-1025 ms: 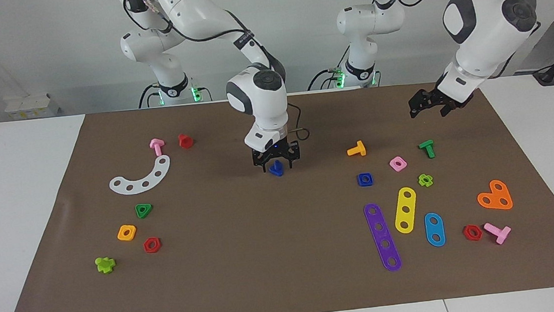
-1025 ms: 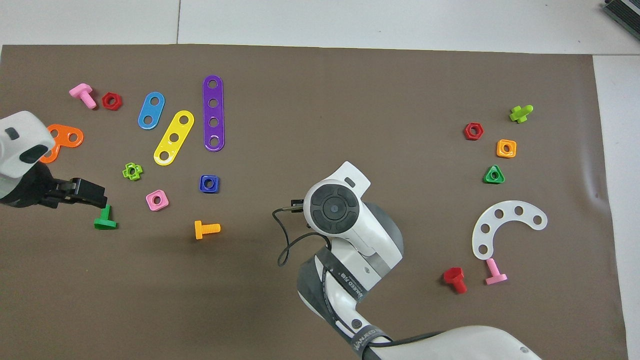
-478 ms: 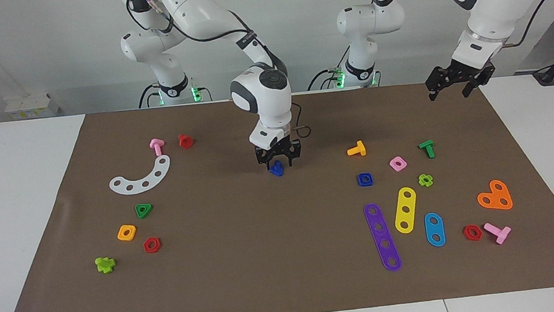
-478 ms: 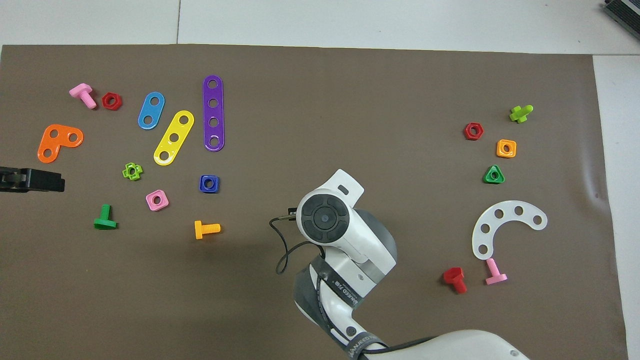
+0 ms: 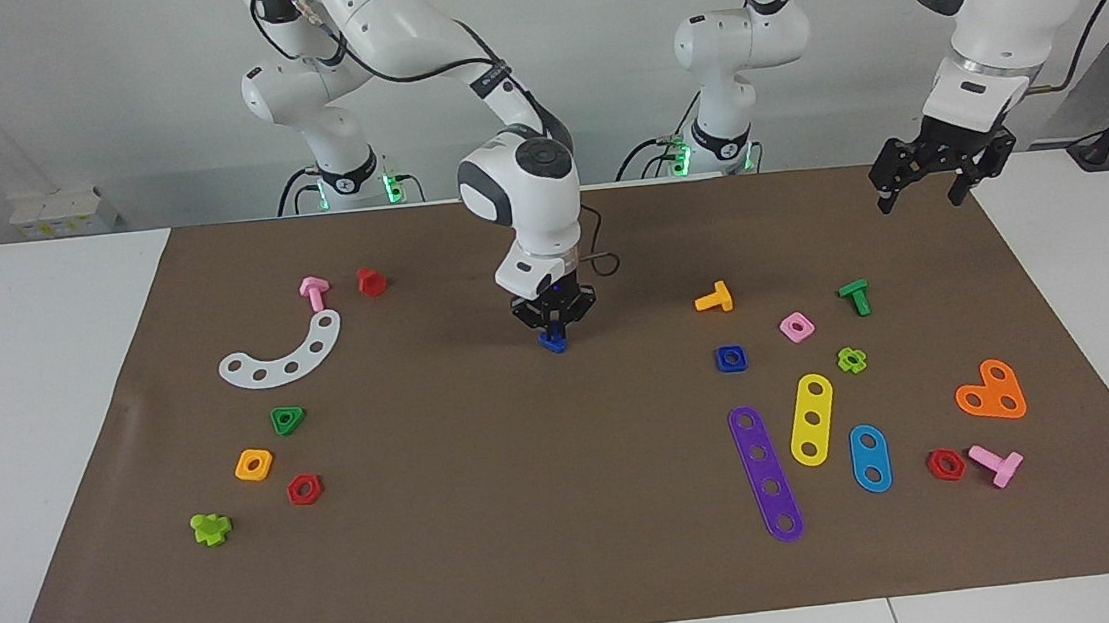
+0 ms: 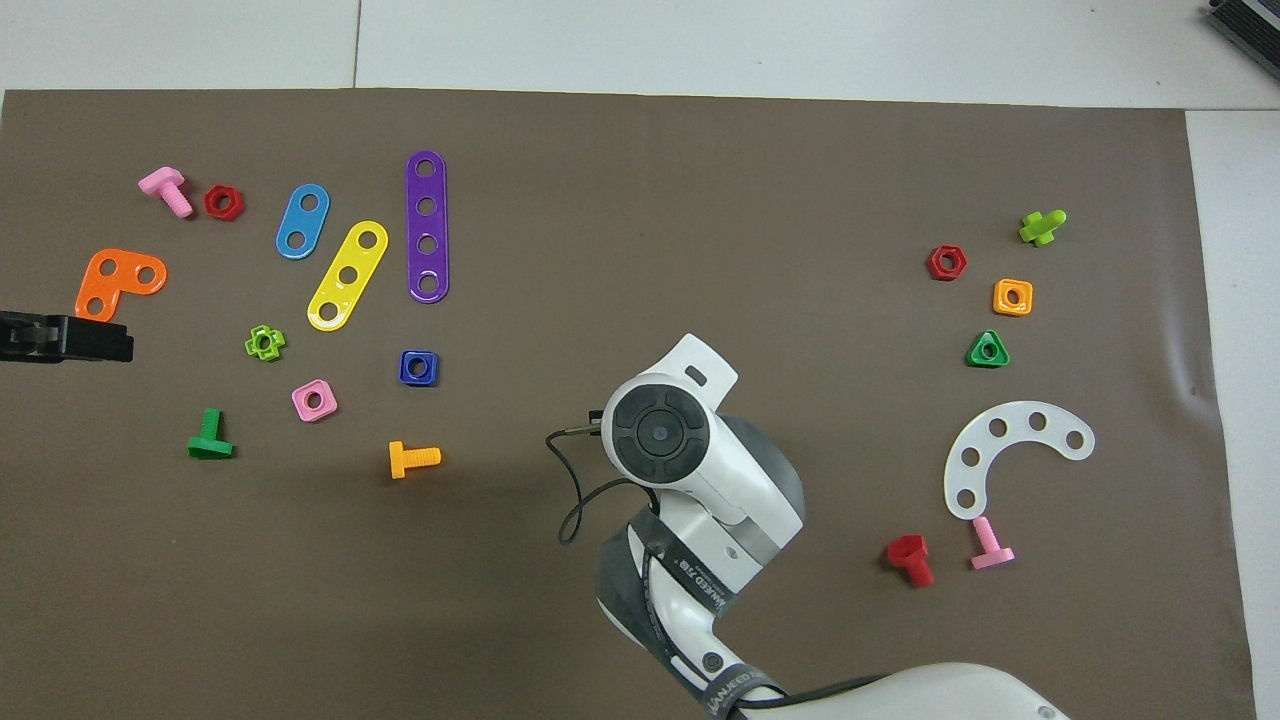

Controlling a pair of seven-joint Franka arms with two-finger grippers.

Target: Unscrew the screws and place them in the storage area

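The dark-blue screw [image 5: 551,344] lies on the brown mat [image 5: 532,514] near the middle of the table. My right gripper [image 5: 554,335] points straight down onto it, and its fingers are closed around the screw at mat level. In the overhead view the right arm's wrist [image 6: 660,435] hides both the gripper and the screw. My left gripper [image 5: 939,179] is open and empty. It hangs high over the mat's edge at the left arm's end, and it also shows in the overhead view [image 6: 65,338].
An orange bolt [image 5: 714,299], blue square nut [image 5: 730,358], pink nut [image 5: 796,326], green bolt [image 5: 854,296] and coloured hole plates [image 5: 811,419] lie toward the left arm's end. A white curved plate [image 5: 283,353], red bolt [image 5: 371,281], pink bolt [image 5: 314,292] and nuts lie toward the right arm's end.
My right gripper's fingers have closed from open onto the dark-blue screw. My left gripper has risen and swung away from the green bolt to the mat's edge.
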